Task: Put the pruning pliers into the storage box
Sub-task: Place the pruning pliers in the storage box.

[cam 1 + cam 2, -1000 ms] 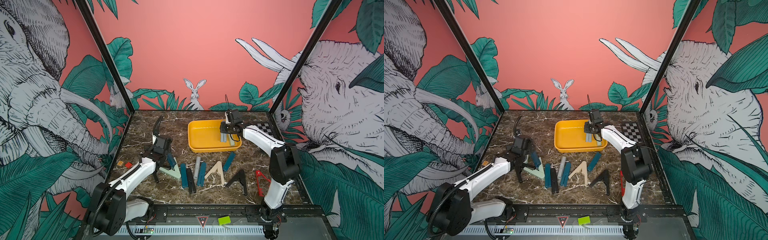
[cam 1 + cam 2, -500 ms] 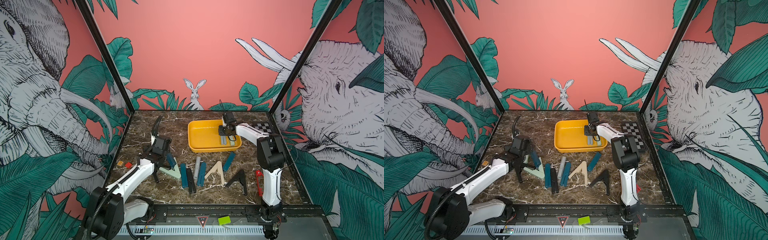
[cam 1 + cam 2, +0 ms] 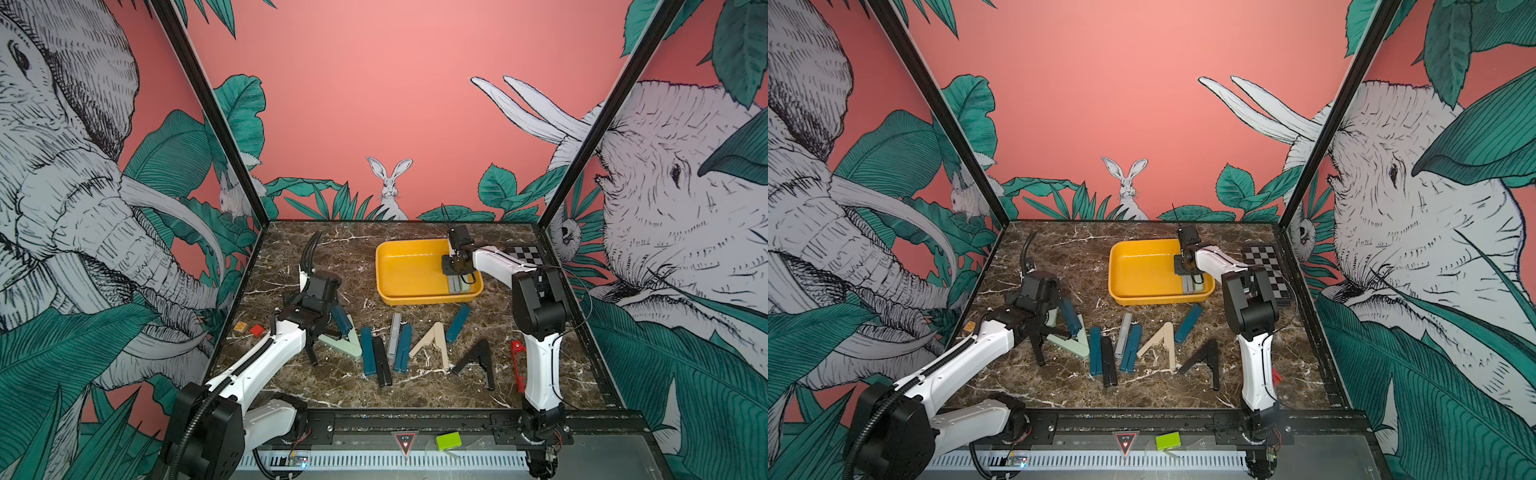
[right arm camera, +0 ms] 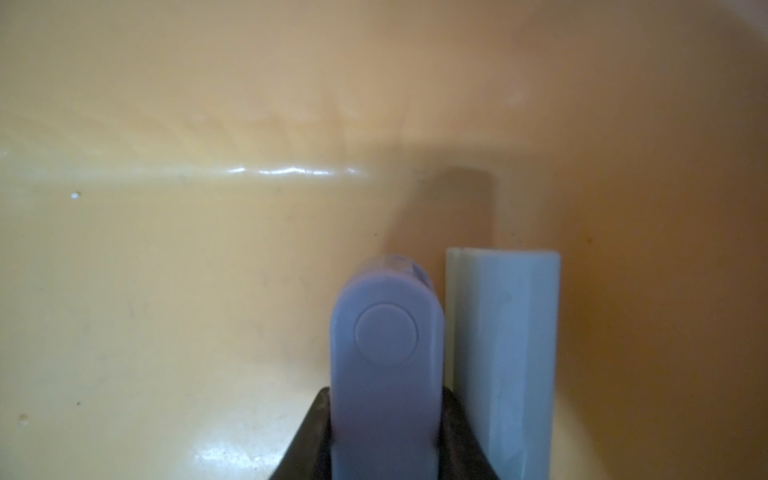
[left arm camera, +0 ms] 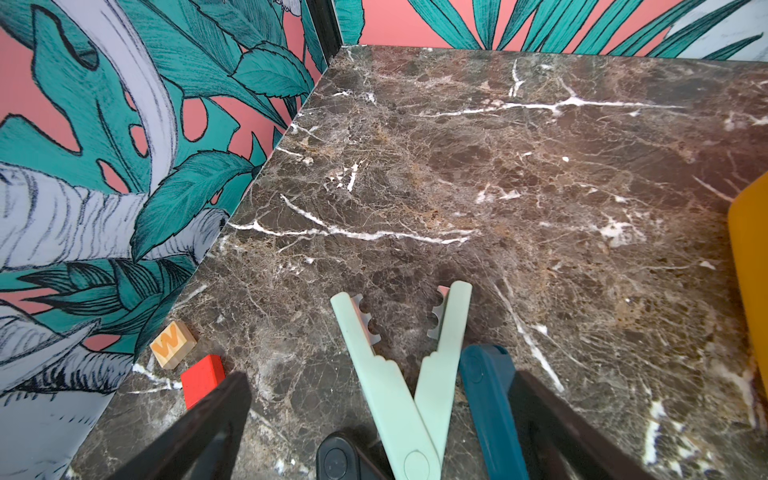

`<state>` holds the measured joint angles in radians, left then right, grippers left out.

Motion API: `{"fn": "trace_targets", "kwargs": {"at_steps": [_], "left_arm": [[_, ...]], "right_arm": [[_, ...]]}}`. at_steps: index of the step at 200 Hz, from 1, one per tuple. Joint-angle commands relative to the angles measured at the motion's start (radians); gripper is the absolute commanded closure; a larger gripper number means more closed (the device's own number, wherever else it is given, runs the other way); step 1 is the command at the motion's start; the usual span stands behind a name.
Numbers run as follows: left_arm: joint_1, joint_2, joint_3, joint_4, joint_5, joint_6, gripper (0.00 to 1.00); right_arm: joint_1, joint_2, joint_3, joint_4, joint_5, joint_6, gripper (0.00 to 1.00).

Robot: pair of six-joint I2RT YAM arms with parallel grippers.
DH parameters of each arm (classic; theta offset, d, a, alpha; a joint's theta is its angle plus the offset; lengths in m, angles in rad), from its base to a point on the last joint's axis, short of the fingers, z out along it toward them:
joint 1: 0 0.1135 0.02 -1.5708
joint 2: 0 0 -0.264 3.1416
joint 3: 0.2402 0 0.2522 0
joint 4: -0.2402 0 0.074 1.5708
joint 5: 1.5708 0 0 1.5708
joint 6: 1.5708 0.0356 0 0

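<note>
My right gripper is clamped on grey folded pliers inside the storage box, beside a pale pair; my left gripper hangs spread wide over the mint V-shaped pliers on the table

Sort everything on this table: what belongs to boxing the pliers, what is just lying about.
Job: storage box; grey pliers and folded mint pliers in it; on the table, mint V pliers, beige V pliers, black V pliers, red pliers, folded teal, black and grey pliers.
Lying about: orange block, red block, chequered board.
</note>
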<state>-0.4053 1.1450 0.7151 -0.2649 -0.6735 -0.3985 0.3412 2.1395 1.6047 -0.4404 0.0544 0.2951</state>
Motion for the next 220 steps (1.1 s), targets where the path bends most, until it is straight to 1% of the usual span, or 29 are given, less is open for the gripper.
{"fn": "trace_targets", "kwargs": {"at_steps": [1,33,49,70,100,146,183,197,220], "left_arm": [[-0.004,-0.015,0.003,-0.028,-0.021,0.004,0.01],[-0.005,-0.011,0.003,-0.029,-0.023,0.003,0.01],[-0.004,-0.009,0.001,-0.027,-0.023,0.001,0.01],[-0.004,-0.007,0.005,-0.032,-0.030,0.002,0.01],[-0.004,-0.019,0.004,-0.037,-0.041,0.003,0.01],[-0.005,-0.024,-0.009,-0.033,-0.026,-0.015,0.01],[-0.004,-0.018,-0.005,-0.020,-0.019,-0.007,0.01],[-0.004,-0.015,-0.003,-0.019,-0.018,-0.002,0.01],[-0.004,-0.010,-0.001,-0.016,-0.020,-0.005,0.01]], "right_arm": [[-0.008,0.018,0.024,-0.013,0.030,-0.012,0.90],[-0.014,0.027,0.029,-0.021,0.026,-0.011,0.88],[-0.015,0.032,0.029,-0.017,0.007,-0.008,0.83],[-0.015,0.044,0.027,-0.022,0.007,0.000,0.80],[-0.016,0.039,0.024,-0.021,0.016,-0.004,0.71],[-0.018,0.045,0.030,-0.030,0.028,-0.006,0.66],[-0.018,0.024,0.023,-0.011,-0.012,0.001,0.52],[-0.019,0.015,0.027,-0.009,-0.018,0.006,0.45],[-0.019,0.019,0.041,-0.015,-0.023,0.001,0.42]]}}
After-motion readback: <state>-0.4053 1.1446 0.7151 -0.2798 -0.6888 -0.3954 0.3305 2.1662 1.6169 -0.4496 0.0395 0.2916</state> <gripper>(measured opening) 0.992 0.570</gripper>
